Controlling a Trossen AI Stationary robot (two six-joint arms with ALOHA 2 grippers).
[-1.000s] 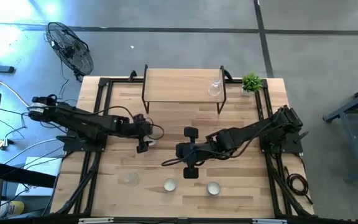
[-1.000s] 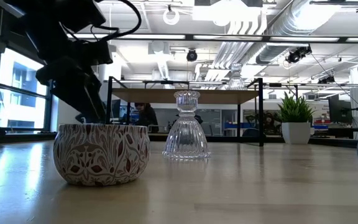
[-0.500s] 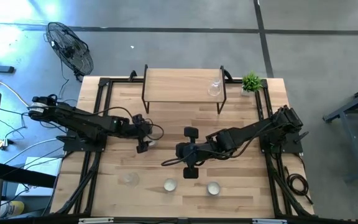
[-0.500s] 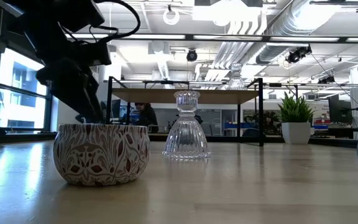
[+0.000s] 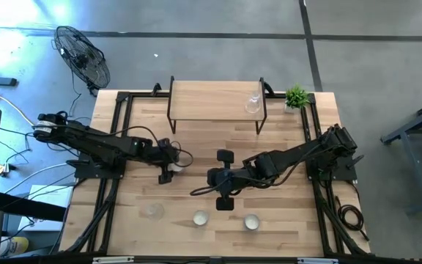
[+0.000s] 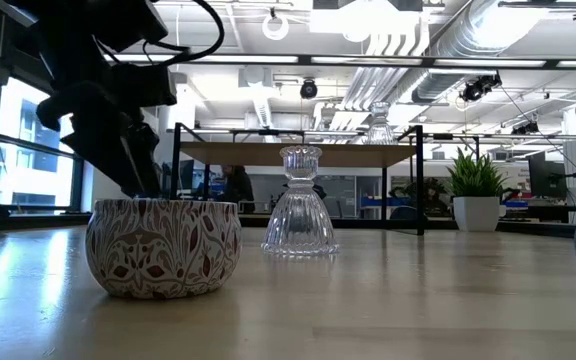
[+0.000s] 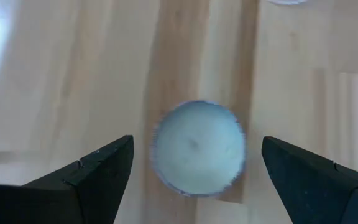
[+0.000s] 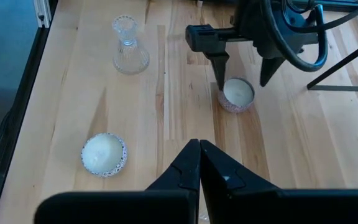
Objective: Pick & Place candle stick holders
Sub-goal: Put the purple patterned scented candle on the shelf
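Note:
A short tealight cup (image 7: 197, 149) with a red pattern and a white centre stands on the table left of the middle (image 5: 176, 166). My left gripper (image 5: 169, 171) is open over it, pointing down, one finger on each side and clear of it; the right wrist view (image 8: 241, 78) shows this too. My right gripper (image 8: 199, 144) is shut and empty at mid-table (image 5: 212, 178). A clear glass stemmed holder (image 5: 152, 210) and two tealight cups (image 5: 200, 218) (image 5: 251, 221) stand near the front edge. Another glass holder (image 5: 253, 103) stands on the wooden shelf (image 5: 211, 103).
The shelf on its black frame stands at the back centre, with a small green plant (image 5: 295, 97) at its right. Black frame rails run along both table sides. In the low view a glass holder (image 6: 299, 205) stands beside the patterned cup (image 6: 163, 245).
My left gripper has shifted a little toward the table's left edge over the patterned cup, staying open. The cup and the other holders have stayed where they were.

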